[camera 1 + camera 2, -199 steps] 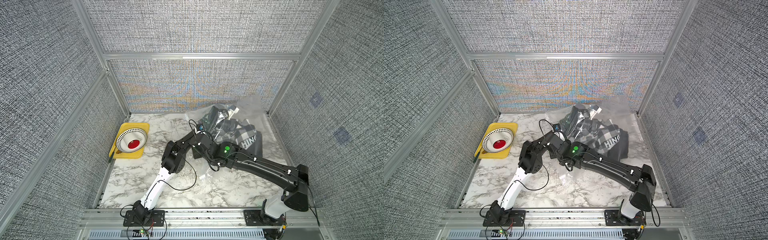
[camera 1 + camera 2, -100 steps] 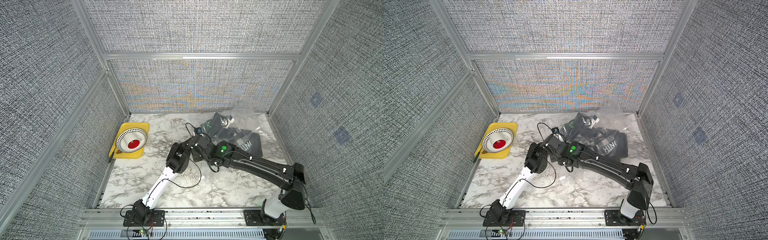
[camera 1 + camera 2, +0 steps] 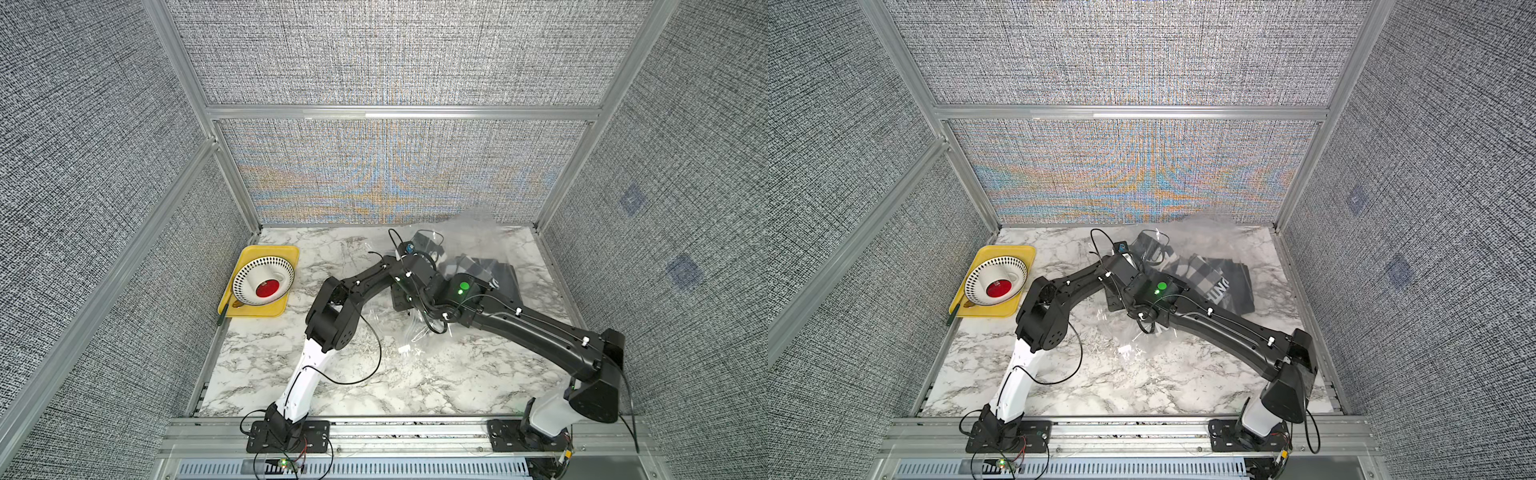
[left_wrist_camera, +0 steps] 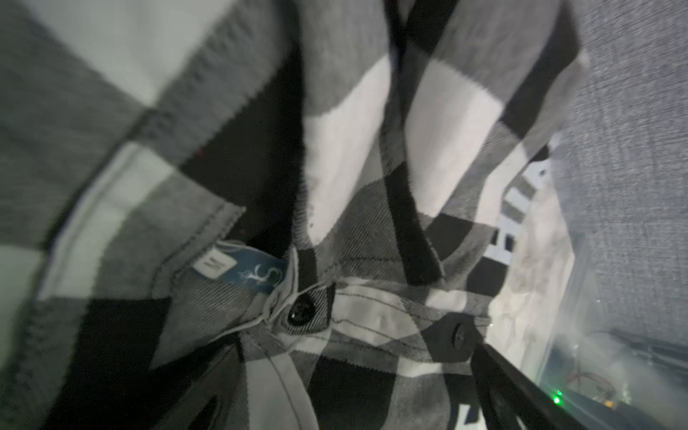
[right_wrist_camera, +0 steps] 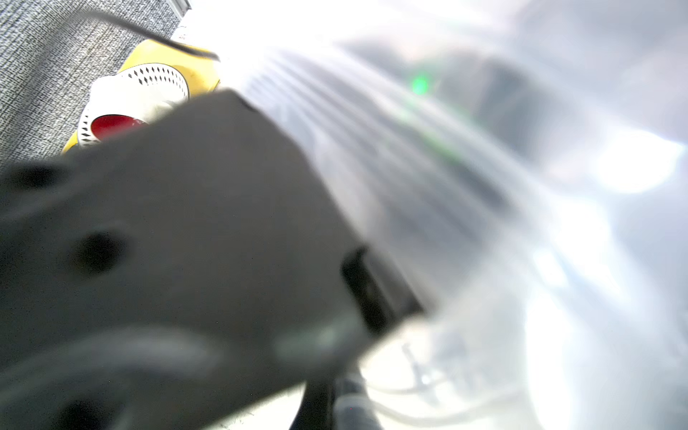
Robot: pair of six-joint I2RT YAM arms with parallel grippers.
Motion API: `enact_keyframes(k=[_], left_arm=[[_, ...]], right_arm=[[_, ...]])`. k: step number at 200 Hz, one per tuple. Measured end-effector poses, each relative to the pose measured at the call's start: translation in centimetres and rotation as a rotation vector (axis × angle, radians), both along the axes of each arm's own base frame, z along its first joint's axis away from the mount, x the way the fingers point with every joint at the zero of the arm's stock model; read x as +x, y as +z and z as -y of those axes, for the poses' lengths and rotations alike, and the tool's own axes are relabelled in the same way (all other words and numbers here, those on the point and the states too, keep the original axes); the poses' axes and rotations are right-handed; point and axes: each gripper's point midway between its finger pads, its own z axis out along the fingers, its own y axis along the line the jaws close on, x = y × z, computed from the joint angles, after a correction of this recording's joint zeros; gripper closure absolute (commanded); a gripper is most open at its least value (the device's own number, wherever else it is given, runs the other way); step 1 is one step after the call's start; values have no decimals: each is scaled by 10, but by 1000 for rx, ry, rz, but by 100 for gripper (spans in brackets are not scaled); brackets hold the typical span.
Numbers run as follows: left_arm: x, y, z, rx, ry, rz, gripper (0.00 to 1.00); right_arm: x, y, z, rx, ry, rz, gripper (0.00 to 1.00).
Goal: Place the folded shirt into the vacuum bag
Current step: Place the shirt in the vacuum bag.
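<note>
Vacuum bag (image 3: pixel 473 224) lies on the table (image 3: pixel 266 374), long axis diagonal from mid-table toward the far right corner; folded shirt (image 3: pixel 1200 270), plaid, lies under the film along the same diagonal, collar (image 4: pixel 298 298) toward the left end effector (image 3: pixel 1152 251), which is fully open; right end effector (image 3: pixel 399 301) is fully closed at the bag's near edge; grip on film unconfirmed.

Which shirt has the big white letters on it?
The checked shirt. It is all black, grey and white squares, with the letters showing.
</note>
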Motion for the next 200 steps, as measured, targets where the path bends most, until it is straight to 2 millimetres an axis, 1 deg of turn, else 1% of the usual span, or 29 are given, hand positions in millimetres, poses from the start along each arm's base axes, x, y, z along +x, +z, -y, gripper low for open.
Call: enact_keyframes(k=[18,34,55,78,96,139,152,179,200], left_arm=[[0,-16,-4,-4,-11,12,0],[0,-16,-4,-30,-15,27,1],[-5,-14,-8,-57,-20,64,1],[-20,-11,-23,-43,-17,67,1],[-27,-10,-35,-17,-4,82,1],[-40,-14,-69,76,45,120,0],[-44,-9,-79,89,62,141,0],[-51,13,-98,99,100,200,0],[-60,19,-117,122,133,223,0]], right_arm=[[0,10,2,43,5,32,100],[1,22,1,94,5,69,100],[5,29,3,129,-5,94,100],[14,34,10,153,-42,108,100],[20,32,16,161,-72,106,100],[22,28,18,170,-94,97,100],[23,27,18,170,-96,95,100],[24,28,18,175,-101,96,100],[23,28,19,175,-101,96,100]])
